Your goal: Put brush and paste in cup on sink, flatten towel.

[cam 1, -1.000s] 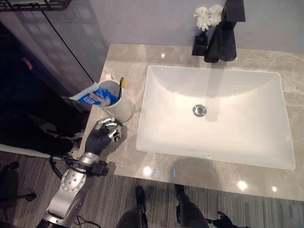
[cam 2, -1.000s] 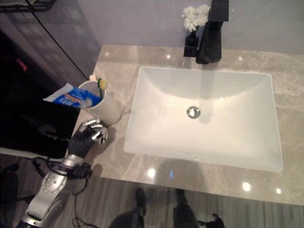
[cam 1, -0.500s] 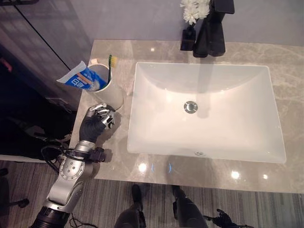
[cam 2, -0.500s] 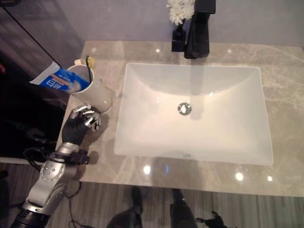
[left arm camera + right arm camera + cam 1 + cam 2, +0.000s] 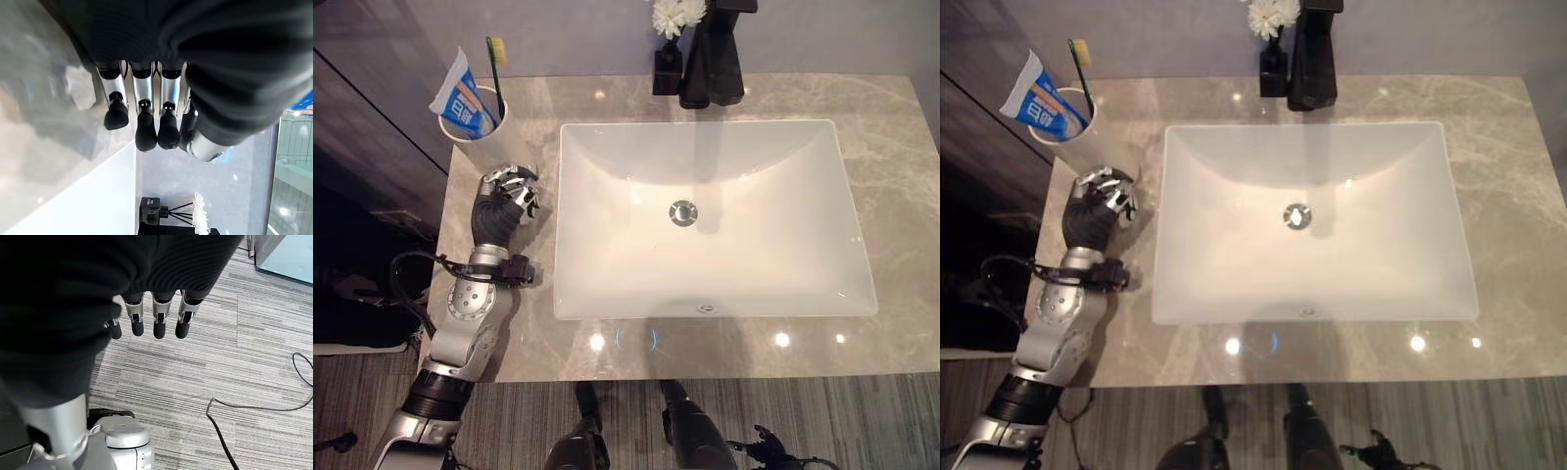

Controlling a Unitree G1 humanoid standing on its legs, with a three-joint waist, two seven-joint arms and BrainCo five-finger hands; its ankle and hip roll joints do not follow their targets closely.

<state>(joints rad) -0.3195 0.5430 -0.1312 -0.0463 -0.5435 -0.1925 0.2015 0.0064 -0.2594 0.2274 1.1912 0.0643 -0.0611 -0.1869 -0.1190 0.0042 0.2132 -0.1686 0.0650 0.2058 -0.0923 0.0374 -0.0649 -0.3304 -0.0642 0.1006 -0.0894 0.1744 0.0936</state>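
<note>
Left robot hand: the left robot hand (image 5: 505, 201) rests over the surface (image 5: 901, 147) just beside the sink's left rim, its fingers (image 5: 143, 128) curled in and clenched on nothing.
Right robot hand: the right robot hand (image 5: 146, 308) hangs low over the striped floor (image 5: 205, 382); its fingers are spread open and grasp nothing.
Cup: the white cup (image 5: 480, 132) stands upright at the far left corner of the surface, just beyond the left robot hand and apart from it.
Brush: the brush (image 5: 495, 59) stands in the cup, bristle end up.
Paste: the blue and white paste tube (image 5: 460, 98) leans in the same cup beside the brush.
Sink: the white sink (image 5: 705, 284) lies between the cup and the bare right side of the surface; a black faucet (image 5: 710, 54) and a small vase of white flowers (image 5: 671, 29) stand behind it.
Progress: the brush-and-paste part looks done, judging by how both sit in the cup.
Arm pose: the left forearm reaches up from the near edge, hand pointed toward the cup.
</note>
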